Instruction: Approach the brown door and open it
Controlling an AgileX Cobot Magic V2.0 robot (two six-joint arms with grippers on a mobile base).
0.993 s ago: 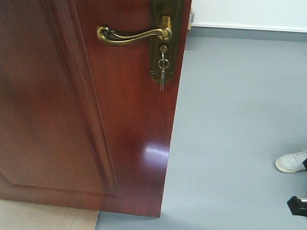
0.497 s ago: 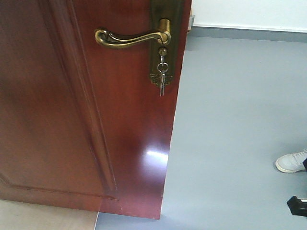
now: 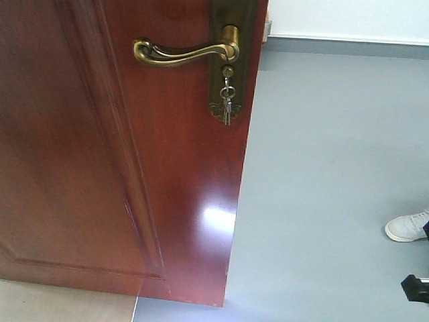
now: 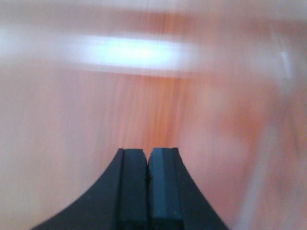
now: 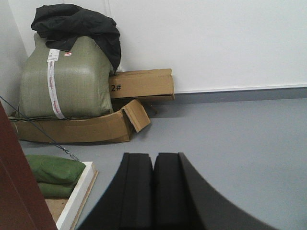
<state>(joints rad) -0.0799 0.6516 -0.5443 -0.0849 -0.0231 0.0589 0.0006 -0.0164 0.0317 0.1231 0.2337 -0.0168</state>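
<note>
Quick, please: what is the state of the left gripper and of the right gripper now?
Left gripper: jaws closed, holding nothing, close to the brown door.
Right gripper: jaws closed, holding nothing, above the grey floor.

A green sack point(image 5: 62, 79) rests on cardboard boxes point(image 5: 96, 127); white shoe point(image 3: 407, 227) on floor.

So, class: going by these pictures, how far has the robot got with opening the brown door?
Done: it has reached the brown door, which stands ajar, grey floor showing past its edge. In hand: the shut left claw faces blurred reddish wood close up. Left: the handle is untouched; the shut right claw points at boxes.
</note>
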